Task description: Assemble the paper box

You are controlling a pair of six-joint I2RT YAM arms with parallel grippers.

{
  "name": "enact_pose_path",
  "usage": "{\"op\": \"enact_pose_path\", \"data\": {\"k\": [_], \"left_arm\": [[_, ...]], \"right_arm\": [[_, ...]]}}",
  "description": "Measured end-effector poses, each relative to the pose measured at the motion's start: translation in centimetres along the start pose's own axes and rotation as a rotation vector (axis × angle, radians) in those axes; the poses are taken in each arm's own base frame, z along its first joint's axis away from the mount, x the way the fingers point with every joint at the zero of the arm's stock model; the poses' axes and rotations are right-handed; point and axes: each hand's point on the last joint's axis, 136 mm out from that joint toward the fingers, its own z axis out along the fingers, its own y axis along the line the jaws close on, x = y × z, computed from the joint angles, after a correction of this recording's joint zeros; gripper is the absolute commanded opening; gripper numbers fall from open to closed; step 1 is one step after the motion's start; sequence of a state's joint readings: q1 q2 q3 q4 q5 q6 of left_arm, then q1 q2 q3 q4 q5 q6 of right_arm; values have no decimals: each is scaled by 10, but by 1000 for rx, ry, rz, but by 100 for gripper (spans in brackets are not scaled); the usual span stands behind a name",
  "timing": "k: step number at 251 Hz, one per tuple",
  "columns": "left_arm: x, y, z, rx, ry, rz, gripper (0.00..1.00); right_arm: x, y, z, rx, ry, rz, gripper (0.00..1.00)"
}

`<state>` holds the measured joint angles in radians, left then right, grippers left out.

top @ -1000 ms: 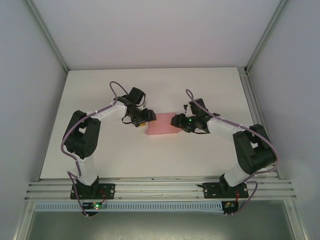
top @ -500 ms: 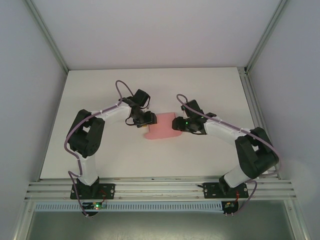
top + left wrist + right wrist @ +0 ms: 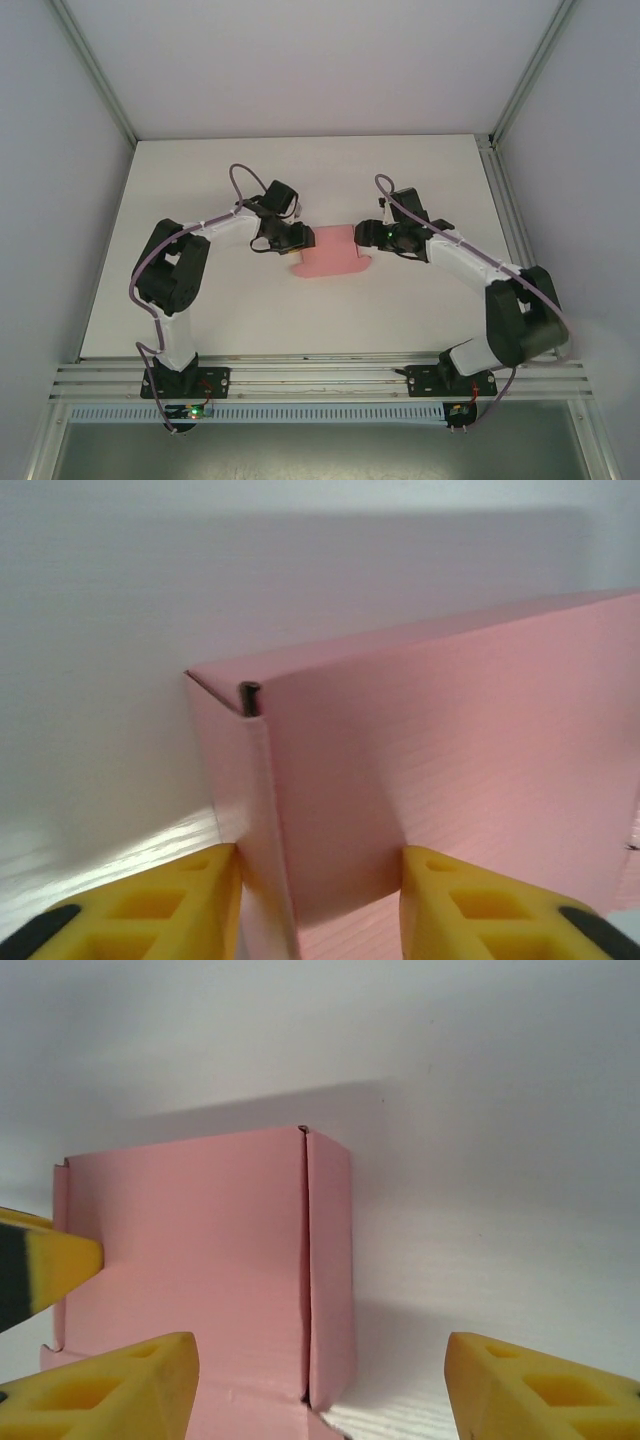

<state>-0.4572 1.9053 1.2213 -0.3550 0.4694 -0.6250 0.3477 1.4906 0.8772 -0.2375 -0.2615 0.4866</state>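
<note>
On the white table (image 3: pixel 400 180) the pink paper box (image 3: pixel 330 252) lies between both arms, the left gripper (image 3: pixel 292 239) closing on its left end and the right gripper (image 3: pixel 373 236) wide open and empty at the right end, so folding seems unfinished and next this side needs closing.

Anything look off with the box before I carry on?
Yes. On the paper box, a flap juts out at the near right corner, not folded in. In the left wrist view, the corner seam gapes slightly.

Black joints (image 3: pixel 165 278), white links (image 3: pixel 222 228), looping purple cables (image 3: pixel 236 178), green lights (image 3: pixel 387 235), left tool (image 3: pixel 318 872) and right tool (image 3: pixel 320 1352) with yellow wedge fingers (image 3: pixel 170 912).
</note>
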Motion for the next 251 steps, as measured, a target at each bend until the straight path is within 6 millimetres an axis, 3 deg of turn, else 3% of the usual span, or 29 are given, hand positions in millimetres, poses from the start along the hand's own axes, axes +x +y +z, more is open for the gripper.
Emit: {"op": "enact_pose_path", "data": {"k": [27, 56, 93, 172, 228, 251], "left_arm": [[-1, 2, -1, 105, -9, -18, 34], [0, 4, -4, 191, -32, -19, 17], [6, 7, -9, 264, -54, -6, 9], [9, 13, -15, 403, -72, -38, 7], [10, 13, -17, 409, -75, -35, 8], [10, 14, -17, 410, -74, -37, 8]], "right_arm": [[9, -2, 15, -52, 53, 11, 70], [17, 2, 27, -124, 100, 17, 71], [23, 7, 31, -194, 122, 21, 75], [33, 14, 36, -369, 162, 76, 75], [36, 28, 41, -508, 209, 135, 59], [30, 36, 41, -568, 201, 156, 57]]}}
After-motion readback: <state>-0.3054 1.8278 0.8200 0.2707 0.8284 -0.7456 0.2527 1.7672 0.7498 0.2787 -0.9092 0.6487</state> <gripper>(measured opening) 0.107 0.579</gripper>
